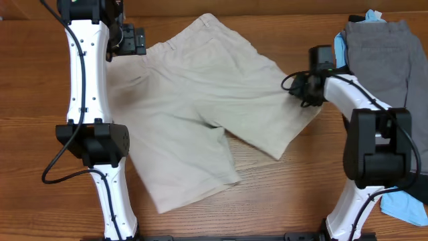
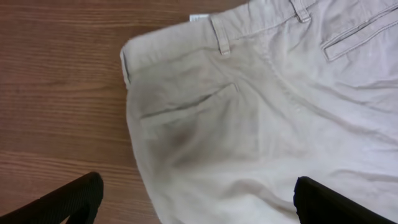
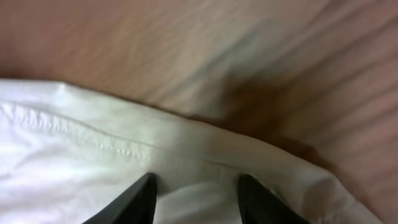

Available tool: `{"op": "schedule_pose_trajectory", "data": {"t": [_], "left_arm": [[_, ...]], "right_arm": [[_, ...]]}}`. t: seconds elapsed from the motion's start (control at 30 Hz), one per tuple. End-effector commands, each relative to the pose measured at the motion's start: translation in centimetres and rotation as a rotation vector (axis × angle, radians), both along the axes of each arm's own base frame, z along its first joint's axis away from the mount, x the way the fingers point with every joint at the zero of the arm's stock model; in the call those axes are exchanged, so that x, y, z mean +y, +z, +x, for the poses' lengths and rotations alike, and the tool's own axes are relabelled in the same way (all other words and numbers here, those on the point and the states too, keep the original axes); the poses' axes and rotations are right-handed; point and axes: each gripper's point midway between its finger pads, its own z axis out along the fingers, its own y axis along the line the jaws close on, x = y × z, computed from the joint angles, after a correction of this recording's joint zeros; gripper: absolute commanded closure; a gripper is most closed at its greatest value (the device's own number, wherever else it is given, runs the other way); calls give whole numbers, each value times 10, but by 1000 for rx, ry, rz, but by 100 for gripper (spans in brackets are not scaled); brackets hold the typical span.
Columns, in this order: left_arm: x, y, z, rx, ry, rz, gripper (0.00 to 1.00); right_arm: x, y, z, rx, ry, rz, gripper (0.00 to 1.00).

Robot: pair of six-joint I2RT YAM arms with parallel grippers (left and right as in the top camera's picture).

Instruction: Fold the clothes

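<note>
Live: the shorts [image 1: 200,100] lie flat mid-counter. Left gripper [image 2: 196,186] hovers spread wide over the waistband [image 2: 174,37] near the far-left corner; right gripper [image 3: 196,186], half-spread, straddles a leg hem [image 3: 93,134].

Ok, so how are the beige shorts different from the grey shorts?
The beige shorts are pale and spread open mid-table with both legs showing. The grey shorts are darker and make a narrower shape at the right edge. The beige shorts lie straight on the table, while the grey shorts rest on a light-blue garment. The right gripper is at the beige shorts' hem; none touches the grey shorts. Both lie flat.
</note>
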Motion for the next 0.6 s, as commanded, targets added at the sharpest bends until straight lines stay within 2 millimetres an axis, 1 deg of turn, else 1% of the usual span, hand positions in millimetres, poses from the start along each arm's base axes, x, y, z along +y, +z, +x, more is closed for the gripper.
{"op": "schedule_pose_trajectory", "data": {"t": [0.0, 0.07, 0.13, 0.2, 0.27, 0.37, 0.4, 0.43, 0.47, 0.57], "left_arm": [[-12, 11, 5, -41, -42, -4, 0], [-19, 12, 8, -57, -54, -7, 0], [-27, 14, 15, -85, -70, -16, 0], [-32, 15, 19, -103, -80, -24, 0], [-37, 17, 23, -121, -90, -26, 0], [-40, 17, 29, -139, -96, -27, 0], [-40, 16, 29, -140, -96, -27, 0], [-41, 16, 30, -140, -96, -27, 0], [-40, 15, 30, -139, -96, -26, 0], [-38, 13, 29, -130, -110, -15, 0]], "right_arm": [[-40, -58, -19, 116, -68, -62, 55], [-46, -62, -9, 94, -53, -72, 55], [-52, -64, 9, 57, -42, -83, 55], [-54, -61, 22, 32, -39, -86, 55], [-55, -54, 41, -4, -41, -88, 55], [-55, -32, 66, -68, -34, -81, 54], [-55, -22, 74, -85, -22, -78, 54], [-52, -9, 82, -99, -2, -69, 53], [-52, -1, 86, -103, 5, -68, 51], [-44, 38, 96, -106, 80, -45, 48]]}}
